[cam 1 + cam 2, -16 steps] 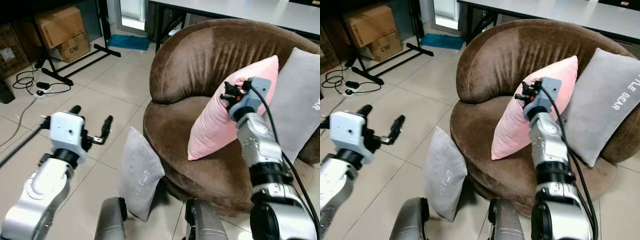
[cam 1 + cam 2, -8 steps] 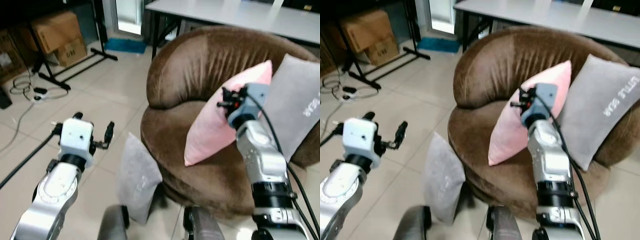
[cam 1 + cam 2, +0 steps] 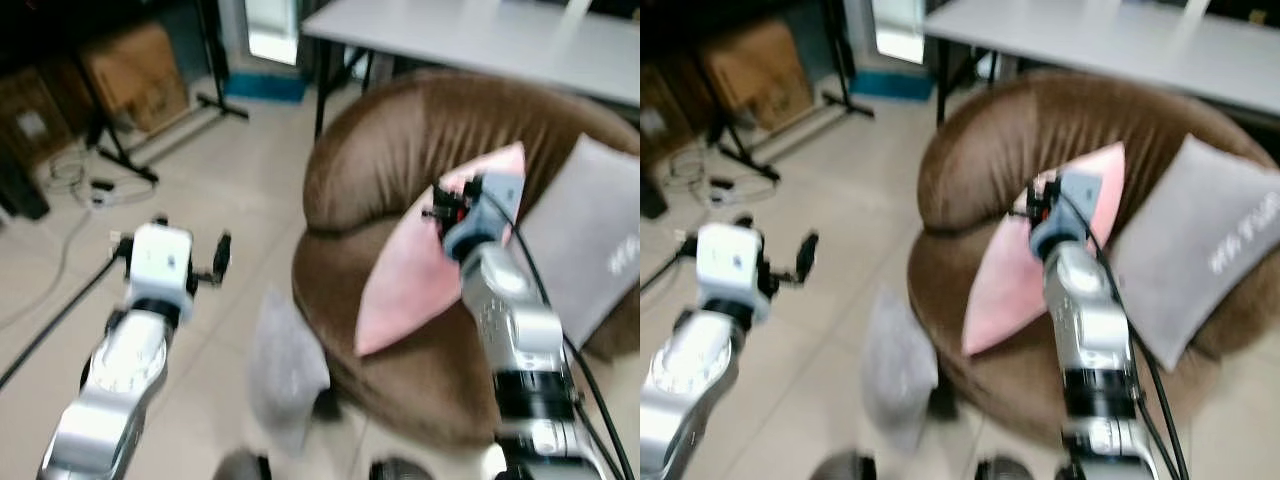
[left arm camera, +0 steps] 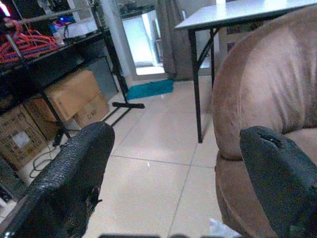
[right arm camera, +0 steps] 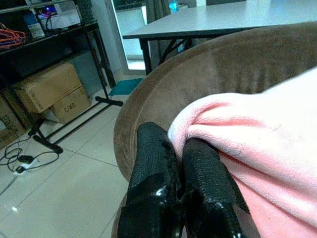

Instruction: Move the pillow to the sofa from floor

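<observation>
Left eye view shows our right arm raised from the 5 o'clock corner toward the middle, forearm steep and wrist bent forward, so the right gripper (image 3: 440,205) meets the upper edge of the pink pillow (image 3: 405,270). In the right wrist view the two black fingers (image 5: 153,168) are pressed close together, pinching a fold at the pillow's corner (image 5: 257,148). The pink pillow is held tilted above the seat of the round brown sofa (image 3: 400,150), its lower corner clear of the cushion at about 6 o'clock of the seat and its top leaning back toward 1 o'clock. A grey pillow with lettering (image 3: 585,250) leans against the sofa's back at 3 o'clock of the pink one, just beside it.

Our left arm reaches up from the 7 o'clock corner, elbow low, wrist level, with the left gripper (image 3: 190,255) held above the tiled floor (image 3: 230,180), well apart from the sofa. In the left wrist view its fingers (image 4: 74,178) are spread wide with nothing between them, pointing toward the sofa's side.

A second grey pillow (image 3: 285,365) stands on the floor against the sofa's base, at 6 o'clock of the picture; it is blurred. Cardboard boxes (image 3: 135,70) sit at 11 o'clock, and a white table (image 3: 480,35) stands behind the sofa at 12 o'clock.
</observation>
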`<state>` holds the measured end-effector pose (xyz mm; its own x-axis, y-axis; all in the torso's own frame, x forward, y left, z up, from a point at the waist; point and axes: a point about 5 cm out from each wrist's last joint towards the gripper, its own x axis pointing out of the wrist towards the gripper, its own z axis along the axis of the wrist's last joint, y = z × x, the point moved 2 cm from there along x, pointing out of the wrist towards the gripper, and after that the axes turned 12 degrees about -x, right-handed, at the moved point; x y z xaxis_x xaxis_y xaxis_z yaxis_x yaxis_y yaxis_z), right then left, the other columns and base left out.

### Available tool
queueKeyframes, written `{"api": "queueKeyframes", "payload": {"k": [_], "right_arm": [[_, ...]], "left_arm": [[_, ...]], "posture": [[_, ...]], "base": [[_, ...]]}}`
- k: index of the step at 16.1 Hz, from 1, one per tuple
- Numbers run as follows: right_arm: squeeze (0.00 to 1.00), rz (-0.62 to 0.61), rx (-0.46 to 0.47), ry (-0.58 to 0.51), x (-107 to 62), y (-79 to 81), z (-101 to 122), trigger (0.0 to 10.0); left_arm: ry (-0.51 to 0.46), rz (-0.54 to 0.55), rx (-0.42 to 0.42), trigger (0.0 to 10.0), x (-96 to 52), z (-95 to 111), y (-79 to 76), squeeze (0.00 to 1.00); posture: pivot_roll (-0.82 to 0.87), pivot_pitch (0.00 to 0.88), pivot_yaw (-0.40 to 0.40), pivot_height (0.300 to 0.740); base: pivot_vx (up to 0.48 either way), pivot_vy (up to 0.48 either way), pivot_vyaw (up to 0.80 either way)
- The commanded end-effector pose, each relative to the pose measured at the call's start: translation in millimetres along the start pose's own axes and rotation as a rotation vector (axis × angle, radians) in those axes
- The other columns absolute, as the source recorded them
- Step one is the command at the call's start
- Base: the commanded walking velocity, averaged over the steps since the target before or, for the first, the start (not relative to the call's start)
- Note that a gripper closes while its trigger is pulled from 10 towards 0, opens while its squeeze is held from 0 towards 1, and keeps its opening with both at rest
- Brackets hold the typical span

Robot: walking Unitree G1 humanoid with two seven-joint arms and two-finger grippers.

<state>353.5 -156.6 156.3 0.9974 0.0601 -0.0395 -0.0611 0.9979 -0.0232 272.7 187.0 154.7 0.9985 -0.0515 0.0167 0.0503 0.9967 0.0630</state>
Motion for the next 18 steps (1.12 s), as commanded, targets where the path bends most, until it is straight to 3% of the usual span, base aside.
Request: {"api": "queueKeyframes", "payload": {"k": [1, 5, 7, 8, 10, 18], "right_arm": [[0.0, -0.021, -0.008, -0.031, -3.2, -4.1, 9.1, 10.0], [0.0, -0.056, 0.035, -0.042, -8.3, -10.3, 13.2, 10.0], [0.0, -0.041, -0.009, -0.036, -6.5, -5.1, 8.0, 10.0], [0.0, -0.016, 0.04, -0.072, -6.7, 1.2, 16.6, 10.0], [0.0, 0.031, 0.041, -0.074, -5.6, 10.6, 17.4, 10.0], [0.0, 0.083, 0.078, -0.114, -7.4, 22.9, 23.9, 10.0]], "left_arm": [[0.013, 0.004, 0.013, 10.0, 0.4, -2.4, 3.4, 0.0], [-0.012, -0.008, -0.004, 10.0, 8.6, 2.1, 2.5, 0.0], [0.008, -0.012, 0.011, 10.0, 5.7, -5.3, -1.9, 0.0], [0.0, -0.036, 0.016, 10.0, 4.6, -3.4, -4.5, 0.0], [-0.001, -0.037, 0.027, 10.0, 8.0, -2.2, -2.4, 0.0], [0.005, -0.056, 0.047, 10.0, 6.7, -5.4, -3.1, 0.0]], "posture": [[-0.05, 0.0, -0.006, 0.74], [-0.08, 0.0, 0.012, 0.74], [-0.08, 0.0, 0.023, 0.74], [-0.09, 0.0, 0.031, 0.74], [-0.09, 0.0, 0.039, 0.74], [-0.09, 0.0, 0.055, 0.74]], "base": [[0.0, 0.0, 0.0], [0.0, 0.0, 0.0], [0.0, -0.152, 0.0], [0.0, -0.368, 0.0], [0.0, -0.382, 0.0], [0.0, -0.382, 0.0]]}}
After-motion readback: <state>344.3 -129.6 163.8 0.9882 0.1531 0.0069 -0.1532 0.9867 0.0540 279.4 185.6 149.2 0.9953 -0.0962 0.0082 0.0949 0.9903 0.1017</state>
